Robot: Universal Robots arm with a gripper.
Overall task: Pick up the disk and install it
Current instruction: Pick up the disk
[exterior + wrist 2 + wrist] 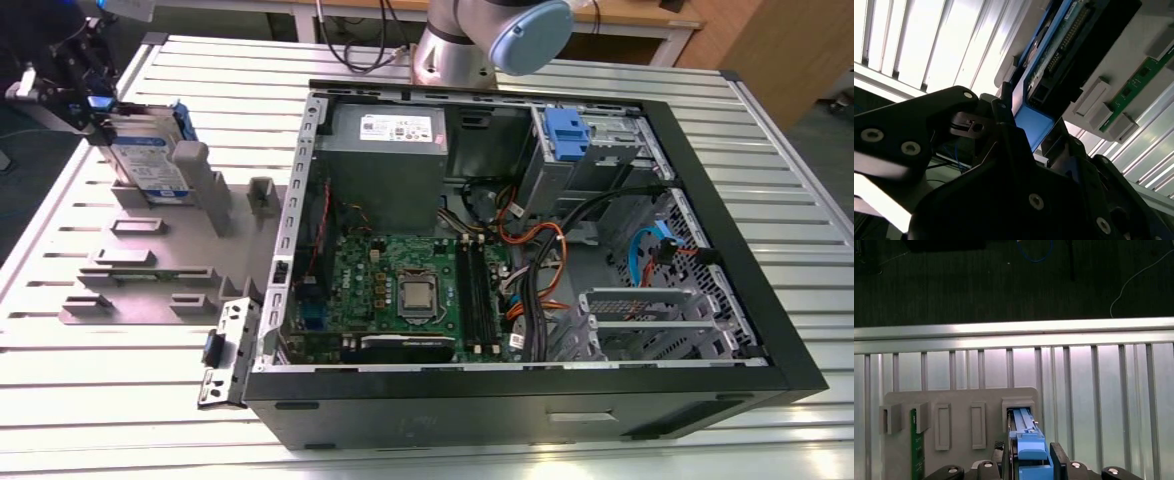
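- Upper part of the exterior view's left: the gripper reaches over the edge of the slatted metal table to the end of the disk. In the first wrist view its fingers stand narrowly apart on either side of the blue carrier and look pressed against it. The hold appears closed on the disk, taken by the carrier's end rather than by the labelled face.
- Just beside it, the disk stands on edge in a slot of the gray holder, not yet lifted out. The upright pose leaves its end free for a grasp, and the second wrist view shows the green circuit side of the drive.
- Lower on the exterior view's left, the same holder keeps other parts in their own slots, among them a green memory stick, each well apart from the disk.
- Centre of the exterior view: the computer case lies on its side with the panel off, so the motherboard and cabling face upward within the arm's reach.
- Upper right inside the case: a narrower blue bracket sits in the drive bay area, well apart from the disk.
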